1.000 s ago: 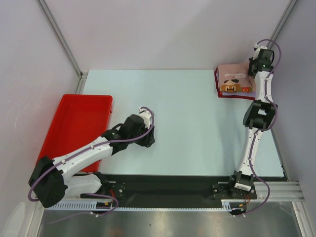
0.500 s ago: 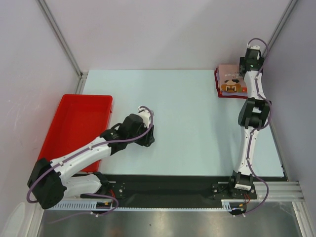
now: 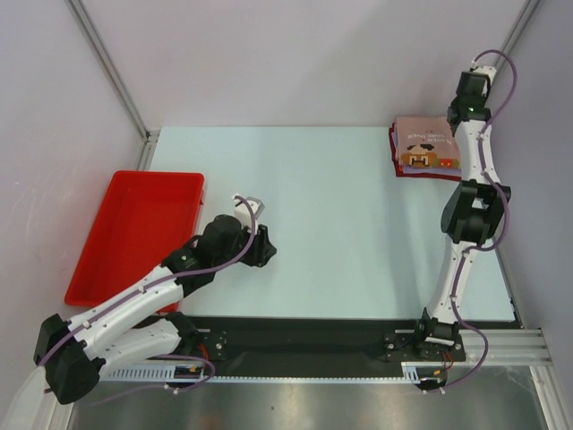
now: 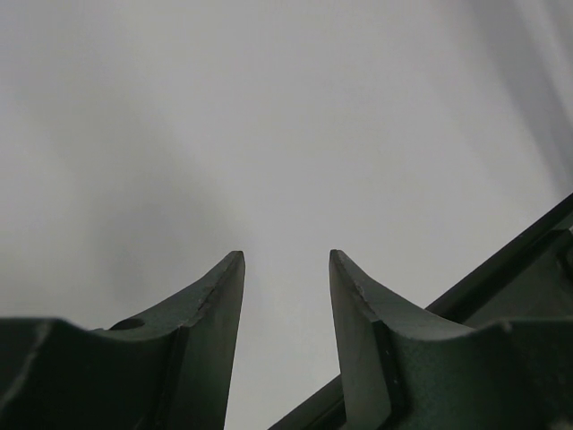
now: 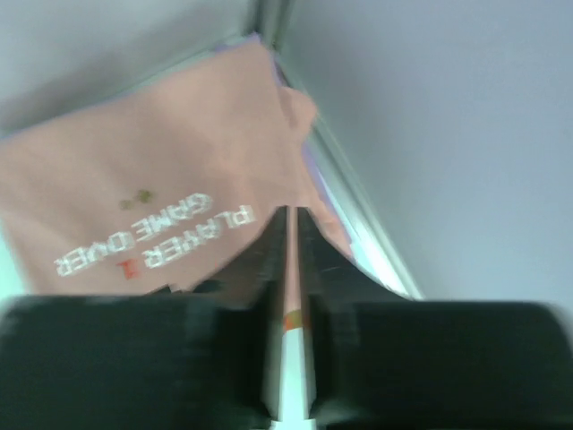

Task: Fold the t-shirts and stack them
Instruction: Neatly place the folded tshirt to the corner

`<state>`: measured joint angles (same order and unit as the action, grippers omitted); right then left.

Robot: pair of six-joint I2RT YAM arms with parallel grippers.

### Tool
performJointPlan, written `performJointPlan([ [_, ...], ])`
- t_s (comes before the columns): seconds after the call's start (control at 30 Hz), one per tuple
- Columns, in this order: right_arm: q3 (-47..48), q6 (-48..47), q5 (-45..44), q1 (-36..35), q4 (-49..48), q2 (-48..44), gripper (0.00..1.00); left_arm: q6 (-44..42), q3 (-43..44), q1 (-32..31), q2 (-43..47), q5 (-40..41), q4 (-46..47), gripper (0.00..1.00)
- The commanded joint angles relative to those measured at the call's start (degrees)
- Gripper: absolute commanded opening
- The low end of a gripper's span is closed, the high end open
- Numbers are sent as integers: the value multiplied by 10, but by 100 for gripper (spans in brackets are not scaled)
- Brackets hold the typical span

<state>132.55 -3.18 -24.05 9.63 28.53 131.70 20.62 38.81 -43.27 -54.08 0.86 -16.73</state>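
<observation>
A folded stack of t-shirts (image 3: 426, 149) lies at the table's far right corner. The dusty-pink tee with the cartoon print is on top, and a red layer's edge (image 3: 394, 150) shows beneath it. In the right wrist view the pink tee (image 5: 161, 170) shows white lettering, with a lavender edge (image 5: 313, 193) at its side. My right gripper (image 3: 465, 115) is raised just right of the stack; its jaws (image 5: 291, 213) are nearly together with nothing between them. My left gripper (image 3: 260, 247) is open and empty, raised over bare table (image 4: 286, 258).
A red plastic tray (image 3: 139, 233) stands at the left edge, beside my left arm. The enclosure's walls and metal posts (image 3: 107, 63) close in the back and sides. A black strip (image 3: 304, 336) runs along the near edge between the arm bases.
My right gripper has lifted off the stack and swung up toward the right wall. My left arm has risen a little, its gripper turned.
</observation>
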Motion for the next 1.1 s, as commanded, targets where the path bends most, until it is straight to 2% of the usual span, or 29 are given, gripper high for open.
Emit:
performJointPlan([
  [0.0, -49, 49, 46, 45, -15, -24, 4, 32, -29, 5, 16, -4, 33, 48],
  [0.07, -71, 56, 60, 62, -16, -25, 0, 34, -34, 5, 21, -4, 35, 48],
  [0.33, -124, 61, 76, 58, -57, 3, 0, 21, -10, 5, 21, -2, 9, 48],
  [0.53, -84, 79, 1, 58, -36, 44, 0, 11, 1, 5, 37, 5, -25, 48],
  [0.63, -76, 68, -18, 58, -34, 73, 0, 8, 2, 6, 50, 11, -40, 48],
  [0.7, -70, 45, -61, 57, -39, 107, 0, 6, 4, 6, 57, 13, -50, 48],
  [0.8, -13, 44, -100, 59, 3, 156, 0, 4, 4, 6, 67, 14, -63, 48],
  [0.97, -20, 41, -121, 51, -1, 124, 0, -1, 14, 6, 83, 24, -91, 48],
  [1.07, 7, 65, -143, 37, 46, 88, 3, -6, 35, 6, 83, 27, -101, 49],
])
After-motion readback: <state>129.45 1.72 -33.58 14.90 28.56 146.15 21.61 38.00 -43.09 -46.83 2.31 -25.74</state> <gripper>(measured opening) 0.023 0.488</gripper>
